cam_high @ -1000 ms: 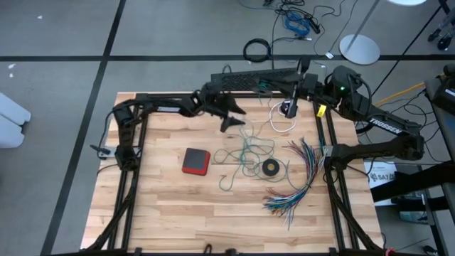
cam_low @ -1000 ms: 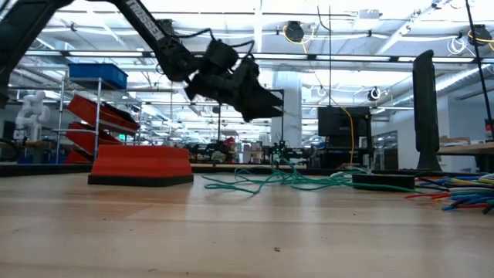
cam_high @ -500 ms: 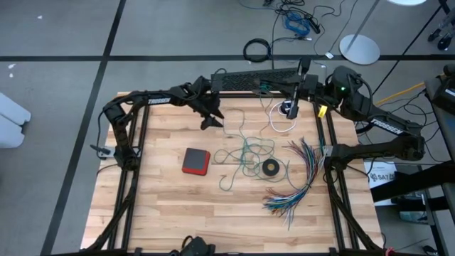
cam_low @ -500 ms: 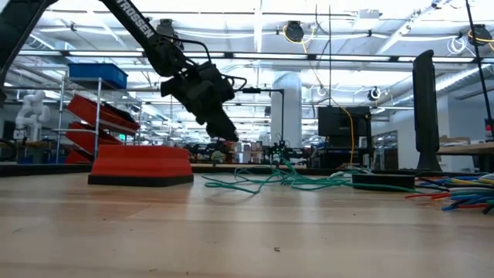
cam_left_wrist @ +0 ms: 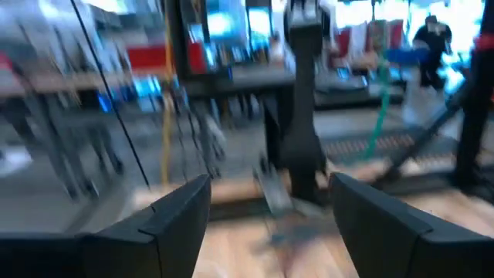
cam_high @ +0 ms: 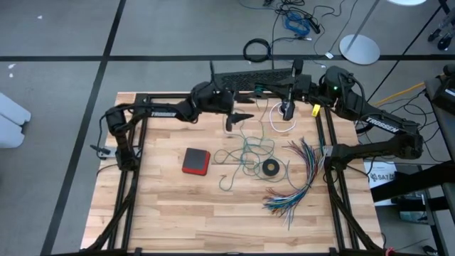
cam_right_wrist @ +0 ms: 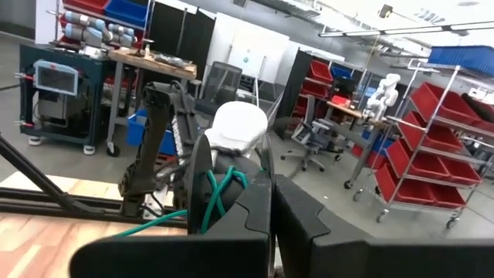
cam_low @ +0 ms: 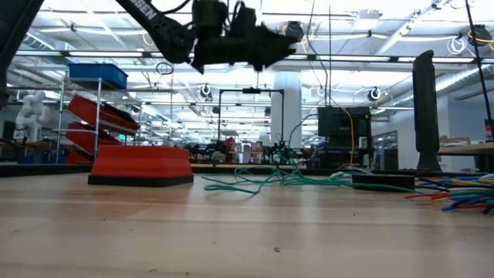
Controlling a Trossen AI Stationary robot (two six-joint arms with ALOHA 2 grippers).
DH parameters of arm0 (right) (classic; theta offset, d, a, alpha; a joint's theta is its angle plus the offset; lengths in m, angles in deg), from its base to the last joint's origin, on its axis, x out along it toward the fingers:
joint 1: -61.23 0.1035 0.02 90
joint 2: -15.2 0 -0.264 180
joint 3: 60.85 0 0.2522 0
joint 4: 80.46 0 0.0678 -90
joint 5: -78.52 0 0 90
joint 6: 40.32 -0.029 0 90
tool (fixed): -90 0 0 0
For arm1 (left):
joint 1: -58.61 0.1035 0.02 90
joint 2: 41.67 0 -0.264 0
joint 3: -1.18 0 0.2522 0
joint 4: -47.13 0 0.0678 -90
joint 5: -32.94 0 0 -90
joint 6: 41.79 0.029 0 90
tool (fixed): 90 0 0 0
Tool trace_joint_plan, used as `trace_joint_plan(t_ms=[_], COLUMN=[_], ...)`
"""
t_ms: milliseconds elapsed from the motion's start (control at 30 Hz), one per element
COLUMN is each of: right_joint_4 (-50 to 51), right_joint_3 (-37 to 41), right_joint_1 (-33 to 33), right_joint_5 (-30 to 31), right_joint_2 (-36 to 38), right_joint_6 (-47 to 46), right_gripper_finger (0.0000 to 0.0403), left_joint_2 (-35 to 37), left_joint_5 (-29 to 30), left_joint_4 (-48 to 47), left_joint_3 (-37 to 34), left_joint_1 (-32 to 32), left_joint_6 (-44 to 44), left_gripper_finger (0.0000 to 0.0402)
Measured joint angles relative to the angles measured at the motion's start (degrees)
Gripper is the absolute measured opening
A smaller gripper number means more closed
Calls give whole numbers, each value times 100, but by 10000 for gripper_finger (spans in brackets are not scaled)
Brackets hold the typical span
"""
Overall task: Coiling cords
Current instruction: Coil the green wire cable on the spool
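The right gripper (cam_high: pixel 286 109) is clenched at the table's far edge on the teal-green cord (cam_right_wrist: pixel 220 188), pinned between its fingers (cam_right_wrist: pixel 255 224). The left gripper (cam_high: pixel 238 117) hangs released above the far middle of the table (cam_high: pixel 163 213), jaws spread and empty. The teal-green cord lies tangled mid-table beside a black tape ring (cam_high: pixel 270 168), between a red box (cam_high: pixel 196 161) and fanned multicoloured wires (cam_high: pixel 302 178); the white cord (cam_high: pixel 279 125) loops below the right gripper.

Mid-tabletop (cam_high: pixel 163 213) lies a tangled cord (cam_high: pixel 245 153), a flat box (cam_high: pixel 196 161) to its left, a small ring (cam_high: pixel 270 168) just right (touching, perhaps). The fanned wires (cam_high: pixel 302 178) spread toward the right edge; another cord (cam_high: pixel 283 122) loops near the far edge.
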State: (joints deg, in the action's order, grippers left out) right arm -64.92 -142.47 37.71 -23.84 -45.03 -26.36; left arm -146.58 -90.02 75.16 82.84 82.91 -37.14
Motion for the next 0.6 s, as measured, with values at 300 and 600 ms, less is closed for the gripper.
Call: trace_joint_plan(t_ms=[300, 600], right_joint_4=[-100, -362], right_joint_3=[0, 4], right_joint_1=[145, 205], right_joint_5=[14, 25], right_joint_2=[-140, -479], right_joint_6=[177, 215], right_gripper_finger=[0, 0], left_joint_2=[-67, -76], left_joint_5=[860, 1207], left_joint_4=[869, 432], left_joint_3=[-2, -2], left_joint_1=[-485, -721], left_joint_6=[-609, -559], left_gripper_finger=[270, 270])
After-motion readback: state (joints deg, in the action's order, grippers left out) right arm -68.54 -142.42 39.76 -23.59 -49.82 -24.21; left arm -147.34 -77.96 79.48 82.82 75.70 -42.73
